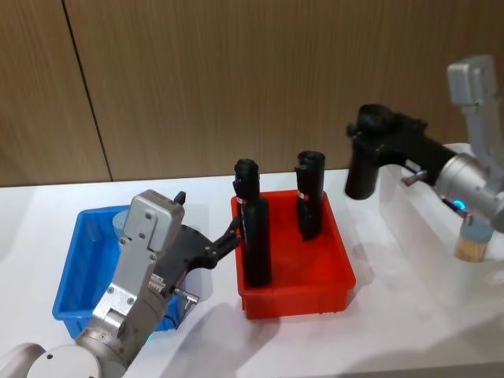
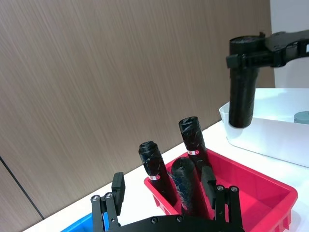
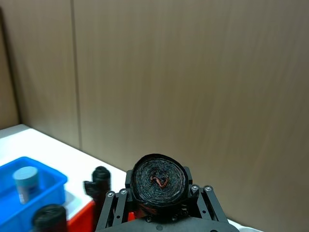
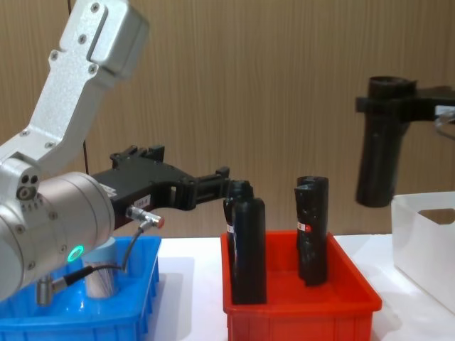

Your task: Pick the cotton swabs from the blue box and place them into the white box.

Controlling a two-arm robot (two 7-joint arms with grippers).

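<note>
One cotton swab jar [image 4: 103,273] with a pale blue lid stands in the blue box [image 1: 75,272], also seen in the right wrist view [image 3: 25,181]. My left gripper [image 1: 206,216] hovers over that box's right side, open and empty, fingers pointing at the red bin. A second cotton swab jar [image 1: 472,240] stands in the white box [image 2: 260,137] at the far right. High over the white box's left rim, my right gripper [image 1: 378,134] is shut on a roll of black plastic bags, held upright.
A red bin [image 1: 295,279] sits in the middle between the two boxes, with three rolls of black plastic bags standing in it. The left gripper's fingertip [image 4: 220,174] is close to the nearest roll. A wood-panelled wall runs behind the white table.
</note>
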